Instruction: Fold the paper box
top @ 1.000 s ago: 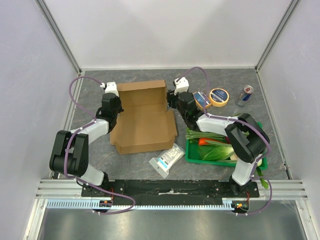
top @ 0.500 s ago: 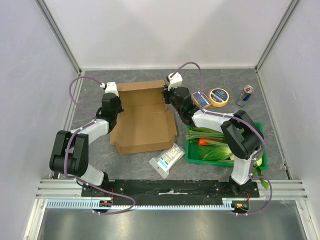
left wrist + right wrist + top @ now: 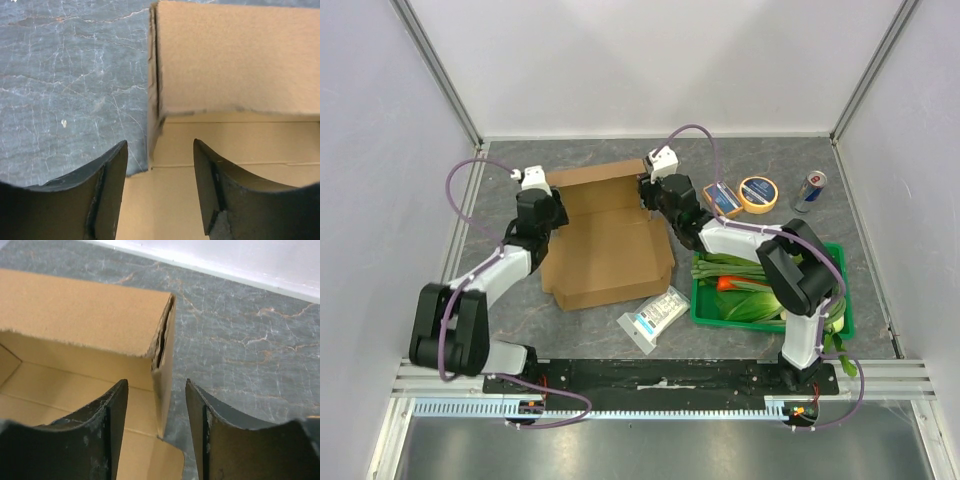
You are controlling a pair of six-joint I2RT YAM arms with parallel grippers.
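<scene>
A grey marbled table top (image 3: pixel 880 200) carries the paper box (image 3: pixel 610 250), a big plain brown corrugated-cardboard mailer lying left of centre with its base flat, its far panel raised and its short side walls upright. The left gripper (image 3: pixel 552 208) sits at the box's far left corner. In the left wrist view its dark fingers (image 3: pixel 107 185) stand apart and released, and the upright left wall's edge (image 3: pixel 154 100) shows in the gap just ahead of the tips, gripped by neither. The right gripper (image 3: pixel 650 190) sits at the far right corner. In the right wrist view its jaws are likewise spread, with the upright right wall (image 3: pixel 162 355) in line with the gap and no finger pressing it. Right of the box lies a green plastic crate (image 3: pixel 705 318) of leafy vegetables, near its front right corner a small white-and-blue plastic packet (image 3: pixel 654 319), and further back a yellow tape roll (image 3: pixel 758 192) and a drinks can (image 3: pixel 809 190).
</scene>
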